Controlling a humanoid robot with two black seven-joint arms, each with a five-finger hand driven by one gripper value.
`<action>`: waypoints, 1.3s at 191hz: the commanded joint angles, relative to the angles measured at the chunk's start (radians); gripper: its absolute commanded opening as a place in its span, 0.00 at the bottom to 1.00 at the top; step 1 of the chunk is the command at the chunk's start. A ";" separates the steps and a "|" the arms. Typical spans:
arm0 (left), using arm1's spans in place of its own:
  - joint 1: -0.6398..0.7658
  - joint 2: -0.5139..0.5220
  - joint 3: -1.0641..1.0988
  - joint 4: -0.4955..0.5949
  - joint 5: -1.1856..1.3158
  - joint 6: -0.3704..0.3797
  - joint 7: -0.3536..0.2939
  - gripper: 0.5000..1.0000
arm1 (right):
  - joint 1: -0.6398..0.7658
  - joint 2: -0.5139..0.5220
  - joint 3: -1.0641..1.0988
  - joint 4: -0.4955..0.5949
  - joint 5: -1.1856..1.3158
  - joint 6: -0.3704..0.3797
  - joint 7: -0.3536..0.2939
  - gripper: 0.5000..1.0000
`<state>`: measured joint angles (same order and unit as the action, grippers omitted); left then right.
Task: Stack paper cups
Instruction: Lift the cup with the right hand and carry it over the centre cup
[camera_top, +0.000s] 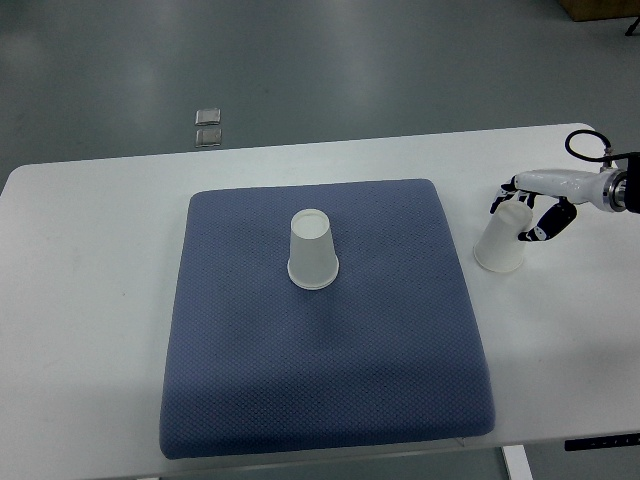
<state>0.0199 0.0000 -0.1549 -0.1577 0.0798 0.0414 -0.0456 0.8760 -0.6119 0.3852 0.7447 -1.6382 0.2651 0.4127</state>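
Observation:
One white paper cup (312, 250) stands upside down near the middle of the blue mat (250, 380). A second white paper cup (502, 244) is upside down and tilted on the white table just right of the mat. My right hand (528, 212) comes in from the right edge and wraps its fingers (543, 226) around this cup's upper end. The left arm does not show.
The white table (90, 300) surrounds the mat, with its far edge at the top and near edge at the bottom. Two small metal floor plates (208, 127) lie on the grey floor beyond the table. A cable (584, 146) loops at the right wrist.

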 joint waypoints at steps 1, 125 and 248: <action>0.000 0.000 0.000 0.000 0.000 0.000 0.001 1.00 | 0.011 -0.002 0.001 0.002 0.000 -0.006 -0.002 0.00; 0.000 0.000 0.000 0.000 0.000 0.000 0.000 1.00 | 0.247 -0.177 0.061 0.377 0.113 0.065 -0.017 0.00; 0.000 0.000 0.000 0.000 0.000 0.000 0.001 1.00 | 0.268 0.037 0.155 0.555 0.113 0.212 -0.161 0.00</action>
<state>0.0197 0.0000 -0.1549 -0.1577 0.0798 0.0414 -0.0457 1.1437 -0.6328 0.5398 1.2993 -1.5218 0.4706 0.2765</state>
